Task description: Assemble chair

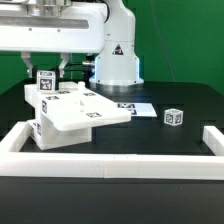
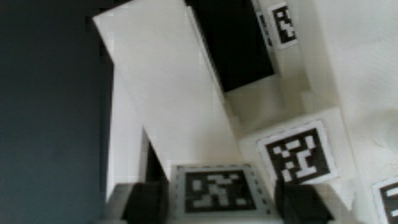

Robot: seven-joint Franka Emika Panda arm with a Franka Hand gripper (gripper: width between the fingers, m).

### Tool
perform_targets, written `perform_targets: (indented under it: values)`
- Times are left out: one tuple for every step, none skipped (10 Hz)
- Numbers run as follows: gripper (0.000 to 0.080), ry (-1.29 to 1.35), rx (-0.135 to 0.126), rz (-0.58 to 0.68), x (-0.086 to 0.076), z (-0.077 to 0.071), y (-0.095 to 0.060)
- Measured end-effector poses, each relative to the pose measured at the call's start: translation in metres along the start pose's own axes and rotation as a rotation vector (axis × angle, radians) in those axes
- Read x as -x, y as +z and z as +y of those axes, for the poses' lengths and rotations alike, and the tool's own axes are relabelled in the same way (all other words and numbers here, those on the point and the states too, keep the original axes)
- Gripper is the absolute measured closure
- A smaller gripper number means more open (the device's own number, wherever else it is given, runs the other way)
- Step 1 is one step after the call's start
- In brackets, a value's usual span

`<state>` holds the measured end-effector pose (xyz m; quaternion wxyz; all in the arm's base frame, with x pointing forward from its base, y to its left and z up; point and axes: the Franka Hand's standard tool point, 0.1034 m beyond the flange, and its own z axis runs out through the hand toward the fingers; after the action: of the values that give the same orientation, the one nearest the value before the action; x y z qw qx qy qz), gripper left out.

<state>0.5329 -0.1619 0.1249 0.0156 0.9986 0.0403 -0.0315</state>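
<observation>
Chair (image 1: 68,112), partly joined: flat white seat panel with tagged bars and legs, sitting left of centre in the exterior view on the black desk (image 1: 190,105). One tagged upright part (image 1: 45,84) rises at its back-left corner. In the wrist view the same white bars (image 2: 169,100) fill the frame, tags showing.

Hand (image 1: 49,68) comes down from the upper left, fingers narrow, closed on the tagged upright part; wrist view shows dark fingertips (image 2: 143,203) either side of a tag.

Around: marker board (image 1: 133,106) flat on the desk just right of the chair. Small tagged cube (image 1: 174,117) further right, well apart. White border rails (image 1: 110,165) along the front and sides. Robot base (image 1: 117,55) behind. Green backdrop.
</observation>
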Motion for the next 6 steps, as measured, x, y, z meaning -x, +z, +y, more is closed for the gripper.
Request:
perform_targets:
  values:
    - [0.0515, 0.08, 0.002, 0.004, 0.0002, 0.0019, 0.0002]
    - [0.0515, 0.144, 0.006, 0.01, -0.0001, 0.003, 0.0004]
    - [0.0514, 0.189, 0.008, 0.014, -0.0005, 0.0037, 0.0004]
    - [0.0514, 0.285, 0.007, 0.024, -0.0013, 0.0043, 0.0006]
    - [0.0514, 0.354, 0.006, 0.029, -0.0019, 0.0043, 0.0006]
    - [0.0514, 0.397, 0.005, 0.03, -0.002, 0.0043, 0.0006]
